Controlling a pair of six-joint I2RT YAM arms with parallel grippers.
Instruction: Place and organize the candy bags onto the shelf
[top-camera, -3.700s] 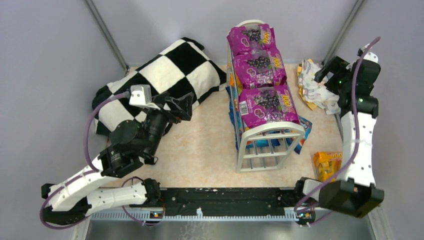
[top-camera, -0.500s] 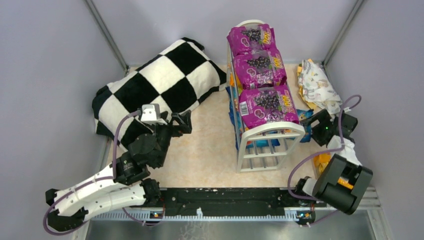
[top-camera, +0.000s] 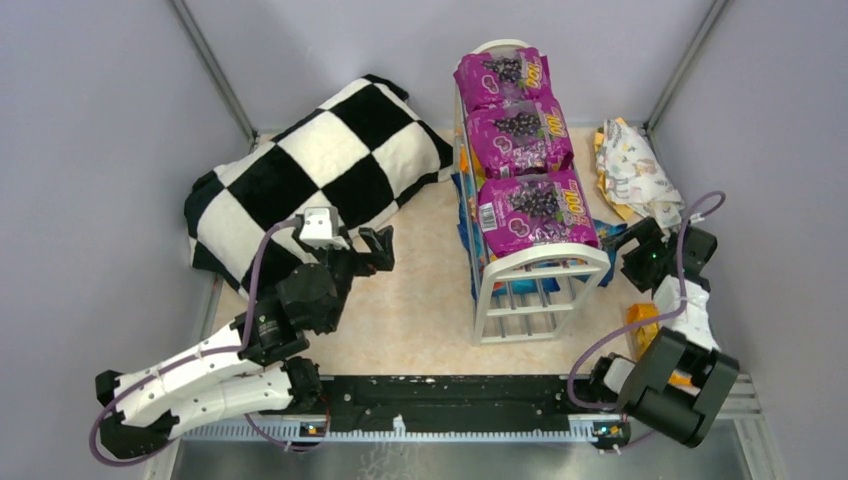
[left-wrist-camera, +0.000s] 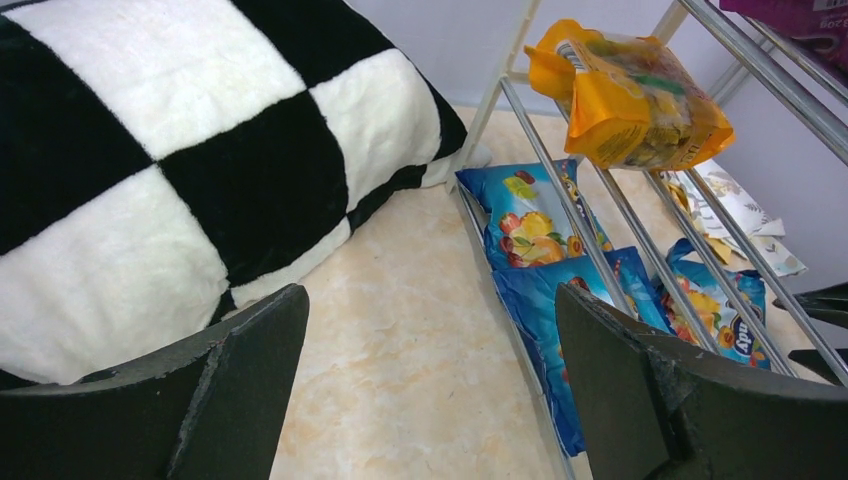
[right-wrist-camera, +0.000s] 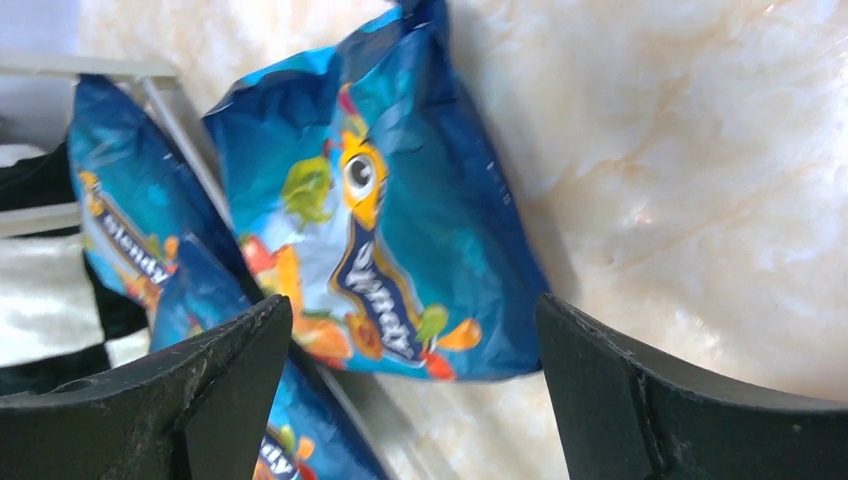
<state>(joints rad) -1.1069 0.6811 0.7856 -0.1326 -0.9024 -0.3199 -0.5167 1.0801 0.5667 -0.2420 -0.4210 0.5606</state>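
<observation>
Right gripper (right-wrist-camera: 412, 305) wide, empty, over blue bag (right-wrist-camera: 385, 210) lying right of shelf (top-camera: 540, 265). Step: reach for pick. Next: descend, pinch bag. Left gripper (left-wrist-camera: 430, 300) wide, empty.

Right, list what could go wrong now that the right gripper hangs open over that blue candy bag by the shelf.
1. The glossy blue plastic candy bag lies against a low rod of the white wire shelf. The open right gripper may pinch the rod or the neighbouring blue bag along with it.
2. The right arm hangs over an orange candy bag and might shove or crush it while descending.
</observation>
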